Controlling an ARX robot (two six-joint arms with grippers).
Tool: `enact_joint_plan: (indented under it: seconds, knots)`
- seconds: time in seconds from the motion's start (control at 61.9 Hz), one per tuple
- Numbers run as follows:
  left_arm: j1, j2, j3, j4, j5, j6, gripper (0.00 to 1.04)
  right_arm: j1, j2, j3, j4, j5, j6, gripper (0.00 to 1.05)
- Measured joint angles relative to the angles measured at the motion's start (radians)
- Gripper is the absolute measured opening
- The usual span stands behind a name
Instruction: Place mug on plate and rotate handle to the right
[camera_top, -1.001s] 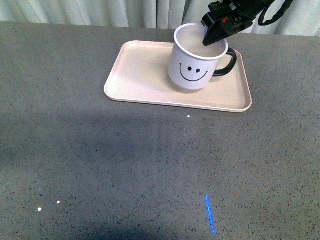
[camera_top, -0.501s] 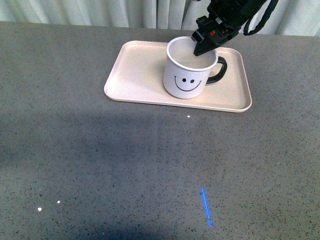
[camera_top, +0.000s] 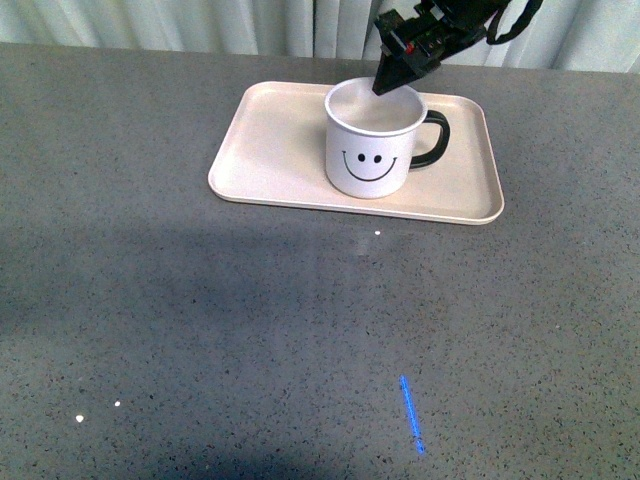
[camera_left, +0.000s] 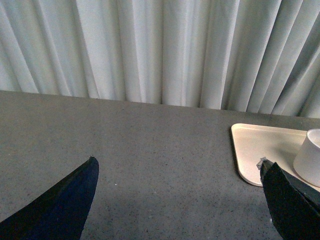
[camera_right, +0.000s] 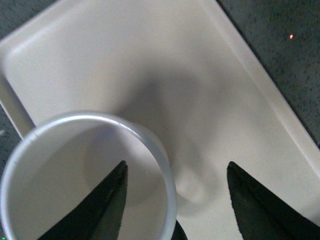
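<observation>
Since a second ago the mug (camera_top: 369, 141) has gone from tilted to upright and shifted slightly left on the plate (camera_top: 280, 150), and the right gripper (camera_top: 385, 83) has risen from inside the cup to its far rim.

From the front, the mug is white and glossy, with a black smiley face toward the camera and its black loop handle (camera_top: 433, 139) pointing right. It stands flat in the right-centre of the pale pink, rounded-corner plate, which has a low raised rim and lies on a speckled grey countertop (camera_top: 200, 320). Much of the dark right gripper shows here, its tapered fingers at the mug's back rim; contact cannot be judged.

Seen by the left wrist, the left gripper (camera_left: 180, 200) has its two dark fingers (camera_left: 65, 205) spread wide, holding nothing, above bare countertop, with a corner of the plate, a sliver of mug and pleated pale curtains (camera_left: 150, 50) beyond.

Looking down from the right wrist, the right gripper's fingers stand apart, astride the mug's rim: one over the empty white interior, the other outside over the plate, clamping nothing.
</observation>
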Motion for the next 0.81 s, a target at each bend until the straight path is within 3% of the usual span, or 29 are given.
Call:
enact_joint_plan:
  seconds: [0.065,0.081,0.097,0.129,0.226,0.307,0.355,0.565,0.807]
  knots:
    - [0.0,0.0,0.0,0.0,0.0,0.0,0.95,-0.002,-0.066,-0.026,0.019,-0.016,0.017,0.97]
    - [0.0,0.0,0.0,0.0,0.0,0.0,0.95,-0.002,-0.083,-0.04,0.049,0.01,0.03,0.96]
    - [0.0,0.0,0.0,0.0,0.0,0.0,0.95,0.002,-0.111,-0.089,0.144,0.053,0.064,0.93]
    - [0.0,0.0,0.0,0.0,0.0,0.0,0.95,0.008,-0.174,-0.215,0.374,0.246,0.157,0.86]
    - [0.0,0.0,0.0,0.0,0.0,0.0,0.95,0.006,-0.299,-0.541,0.884,0.482,0.336,0.71]
    - [0.0,0.0,0.0,0.0,0.0,0.0,0.95,-0.011,-0.41,-0.848,1.298,0.506,0.441,0.53]
    - [0.0,0.0,0.0,0.0,0.0,0.0,0.95,-0.02,-0.473,-0.988,1.423,0.502,0.468,0.42]
    - [0.0,0.0,0.0,0.0,0.0,0.0,0.95,-0.048,-0.675,-1.355,1.572,0.473,0.494,0.01]
    - [0.0,0.0,0.0,0.0,0.0,0.0,0.95,-0.076,-0.849,-1.579,1.611,0.447,0.5,0.02]
